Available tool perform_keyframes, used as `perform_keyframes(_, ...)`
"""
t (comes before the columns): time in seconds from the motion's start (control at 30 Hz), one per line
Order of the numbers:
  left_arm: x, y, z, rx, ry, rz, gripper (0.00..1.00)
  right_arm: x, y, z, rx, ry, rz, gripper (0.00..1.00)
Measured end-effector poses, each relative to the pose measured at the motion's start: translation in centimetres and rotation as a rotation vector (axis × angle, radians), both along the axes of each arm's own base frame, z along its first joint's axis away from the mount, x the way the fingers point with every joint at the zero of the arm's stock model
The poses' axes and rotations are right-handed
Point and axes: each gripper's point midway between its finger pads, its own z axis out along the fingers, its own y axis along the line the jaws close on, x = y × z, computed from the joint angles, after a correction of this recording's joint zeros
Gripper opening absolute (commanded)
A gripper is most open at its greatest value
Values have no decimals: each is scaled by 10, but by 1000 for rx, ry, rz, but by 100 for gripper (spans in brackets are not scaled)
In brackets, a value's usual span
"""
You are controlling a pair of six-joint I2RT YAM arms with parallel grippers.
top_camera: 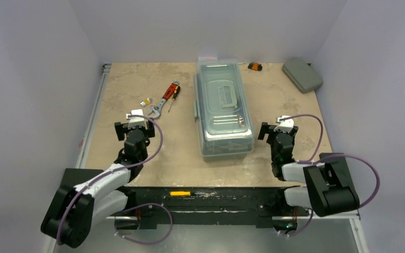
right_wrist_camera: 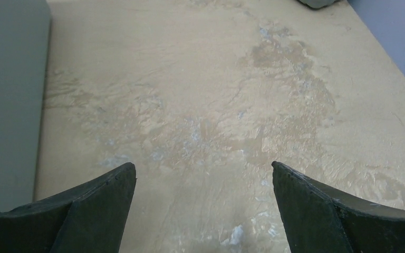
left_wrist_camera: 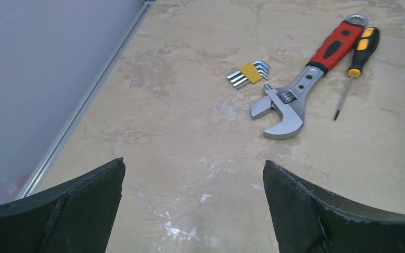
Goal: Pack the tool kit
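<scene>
The sage-green toolbox [top_camera: 224, 108] stands shut in the middle of the table, translucent lid down, handle on top; its side shows in the right wrist view [right_wrist_camera: 10, 100]. Left of it lie a red-handled adjustable wrench [top_camera: 161, 101] [left_wrist_camera: 306, 79], a black-and-yellow screwdriver [top_camera: 174, 95] [left_wrist_camera: 357, 58] and a yellow hex key set [top_camera: 146, 102] [left_wrist_camera: 249, 73]. My left gripper [top_camera: 135, 122] [left_wrist_camera: 194, 164] is open and empty, just short of the wrench. My right gripper [top_camera: 279, 128] [right_wrist_camera: 204, 167] is open and empty, right of the toolbox.
A flat grey pad [top_camera: 302, 74] lies at the back right corner. A small orange-and-black item [top_camera: 254, 66] sits right of the toolbox's back end. A yellow tool [top_camera: 180, 193] lies on the black base rail at the front. A metal rail [top_camera: 92, 121] edges the table's left side.
</scene>
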Motion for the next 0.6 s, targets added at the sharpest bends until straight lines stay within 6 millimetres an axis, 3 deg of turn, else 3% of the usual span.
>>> perform_keyframes(0.07, 10, 6, -4, 10, -11, 21, 100, 8, -4, -5, -6, 5, -12, 95)
perform_keyframes(0.27, 21, 27, -17, 2, -9, 44, 100, 30, -15, 6, 15, -70, -21, 93)
perform_keyframes(0.37, 26, 26, -16, 0, -19, 25, 100, 38, -11, -2, 19, -48, 5, 93)
perform_keyframes(0.4, 28, 26, -15, -3, -21, 19, 100, 40, -9, -1, 19, -50, 13, 98)
perform_keyframes(0.6, 42, 33, -18, -20, -79, 10, 97, 51, -2, 9, 9, -69, 61, 99)
